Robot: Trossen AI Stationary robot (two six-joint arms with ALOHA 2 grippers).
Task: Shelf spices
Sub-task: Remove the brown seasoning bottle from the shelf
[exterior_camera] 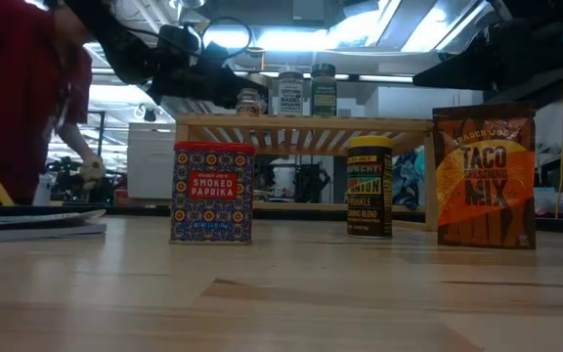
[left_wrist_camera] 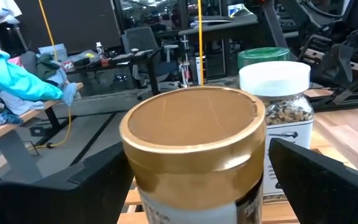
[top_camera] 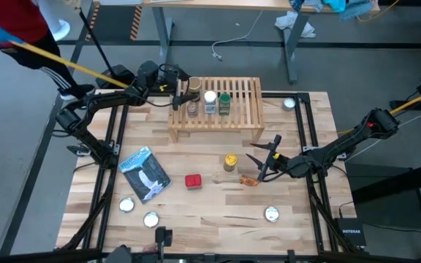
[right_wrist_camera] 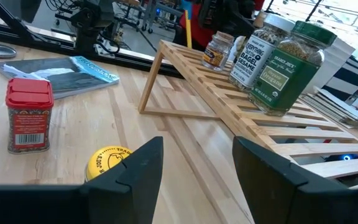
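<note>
Spices jar with tan lid (left_wrist_camera: 191,134), rigid, smooth and probably light, sits upright on the shelf (top_camera: 248,109) between the left gripper's (top_camera: 179,93) wide-spread fingers, best gripped around its body; right gripper (top_camera: 260,162) half-open, empty.

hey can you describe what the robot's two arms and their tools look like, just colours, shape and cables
Both arms are dark, slim and jointed. The left arm carries black cabling near its tool; a yellow line crosses above it. The right arm shows a small red mark near its elbow. The right tool has two flat, dark, angular fingers.
</note>
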